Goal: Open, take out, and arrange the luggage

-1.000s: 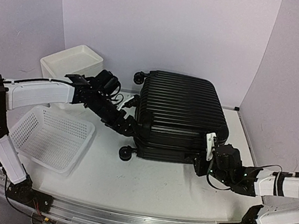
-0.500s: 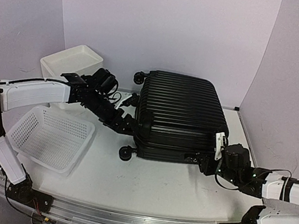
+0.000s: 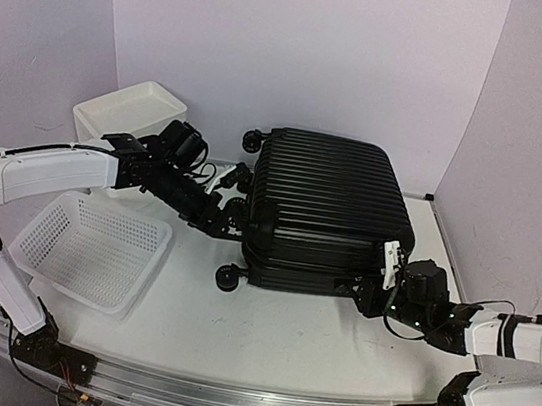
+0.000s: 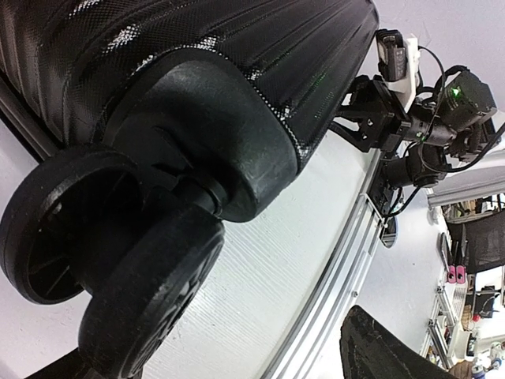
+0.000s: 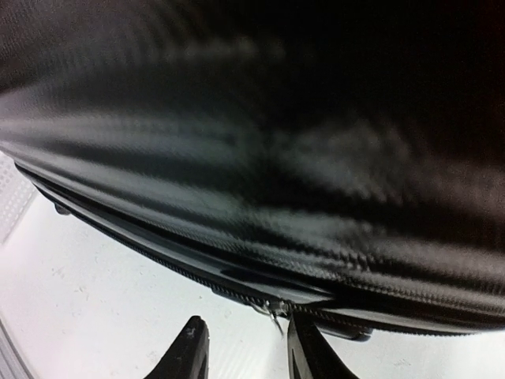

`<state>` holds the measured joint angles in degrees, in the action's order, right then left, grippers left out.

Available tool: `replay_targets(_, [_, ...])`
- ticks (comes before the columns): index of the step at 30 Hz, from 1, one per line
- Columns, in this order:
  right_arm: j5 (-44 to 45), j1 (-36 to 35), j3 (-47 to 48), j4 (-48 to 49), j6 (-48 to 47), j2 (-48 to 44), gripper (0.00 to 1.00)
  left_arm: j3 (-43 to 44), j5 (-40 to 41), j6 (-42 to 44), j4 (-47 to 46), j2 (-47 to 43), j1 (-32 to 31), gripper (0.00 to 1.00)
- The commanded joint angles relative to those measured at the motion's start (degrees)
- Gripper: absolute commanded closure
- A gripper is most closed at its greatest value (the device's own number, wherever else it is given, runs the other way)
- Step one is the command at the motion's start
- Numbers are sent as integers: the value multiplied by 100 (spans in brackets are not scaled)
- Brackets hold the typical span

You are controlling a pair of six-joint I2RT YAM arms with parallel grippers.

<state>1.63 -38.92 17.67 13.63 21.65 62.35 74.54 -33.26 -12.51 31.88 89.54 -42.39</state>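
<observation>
Left gripper (image 3: 231,220): beside the luggage (image 3: 326,206), at its casters (image 4: 150,300); parted wide
Luggage: lying flat between the arms; zipped closed
Right gripper (image 5: 245,355): fingers parted just below the zipper pull (image 5: 274,310)
Risk: the small pull may slip the pinch; the casters could let the case roll

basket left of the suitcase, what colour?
White perforated plastic basket; clearest in the top external view.

The left hand (image 3: 216,218) has drawn back a little to the left, away from the wheeled side of the suitcase (image 3: 326,206), and that arm's elbow has swung out toward the left wall. The right hand (image 3: 364,295) rose at the front right corner, then settled back slightly lower and leftward.
</observation>
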Motion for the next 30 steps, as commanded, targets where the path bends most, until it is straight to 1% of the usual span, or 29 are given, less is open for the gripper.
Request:
replay_targets(1, [28,16,-21,793,143,114,69,16,-353,-41,-407,-310,-32,15])
replay_targets(6, [182,11,9,1000,200,372,77,-4,-315,-74,-419,-322,-32,15])
replay_targets(9, [408,9,-46,1118,295,433,83,-72,-263,-114,-434,-361,-32,15])
replay_targets(14, [819,-56,-142,1193,326,403,85,-167,-84,-216,-446,-393,-32,15])
replay_targets(17, [954,-129,-82,1098,216,384,87,-181,67,-283,-446,-384,-32,15])
replay_targets(21, [1118,-251,138,680,27,355,100,-256,447,-384,-467,-491,-41,11])
replay_targets(27, [1355,-375,401,56,-68,335,100,-627,1572,-462,-713,-1032,-125,5])
replay_targets(30, [1309,-389,539,-180,-109,388,100,-706,1772,-397,-804,-1145,-129,3])
